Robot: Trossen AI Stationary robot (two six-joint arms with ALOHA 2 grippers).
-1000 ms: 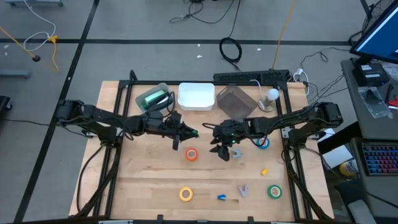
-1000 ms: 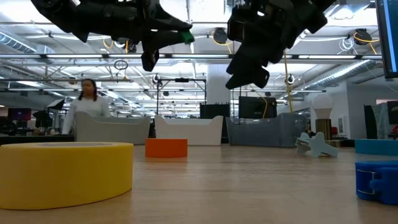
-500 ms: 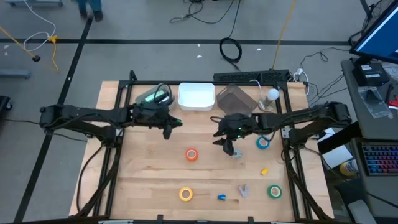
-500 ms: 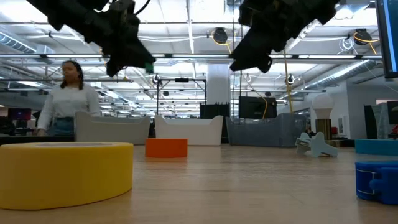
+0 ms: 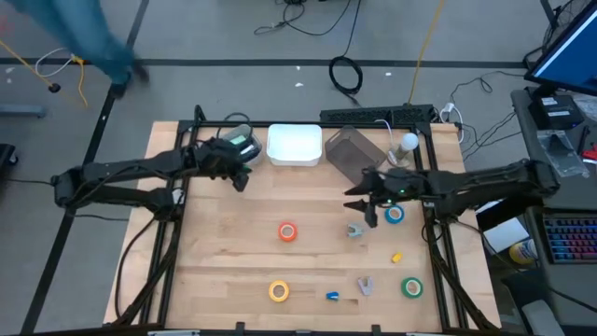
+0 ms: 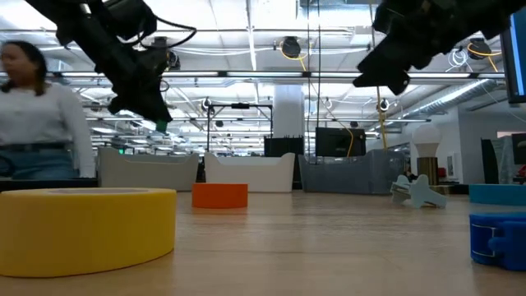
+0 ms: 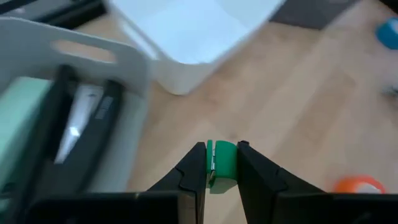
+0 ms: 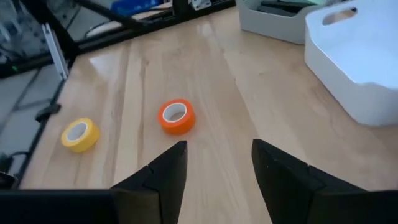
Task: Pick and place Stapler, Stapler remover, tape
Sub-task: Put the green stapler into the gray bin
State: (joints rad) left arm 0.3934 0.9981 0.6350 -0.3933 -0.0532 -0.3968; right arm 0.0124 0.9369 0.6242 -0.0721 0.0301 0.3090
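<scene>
My left gripper (image 5: 242, 180) hangs above the table just near-side of the grey bin (image 5: 216, 140), shut on a small green piece (image 7: 222, 163). A black and silver stapler (image 7: 79, 124) lies inside that bin. My right gripper (image 5: 366, 213) is open over the table's right half, beside the blue tape roll (image 5: 395, 215). The orange roll (image 5: 287, 231), yellow roll (image 5: 279, 291) and green roll (image 5: 411, 287) lie flat on the wood. A grey staple-remover-like piece (image 5: 365, 285) lies near the front edge. My left gripper pinches the small green piece (image 7: 222, 163) between its two fingers, one finger on each side face. The piece is lifted clear of the table, its top showing between the fingers (image 6: 156, 123).
A white bin (image 5: 295, 145) and a dark clear bin (image 5: 353, 152) stand along the far edge beside the grey one. Another small grey piece (image 5: 355, 230), a yellow bit (image 5: 396, 257) and a blue bit (image 5: 332, 296) lie loose. A person walks behind the table (image 6: 37, 115).
My left gripper has carried the green piece from the table's middle toward the far-left, up to the grey bin. My right gripper has drawn back toward the table's right edge, staying open. A person has walked past in the room behind.
</scene>
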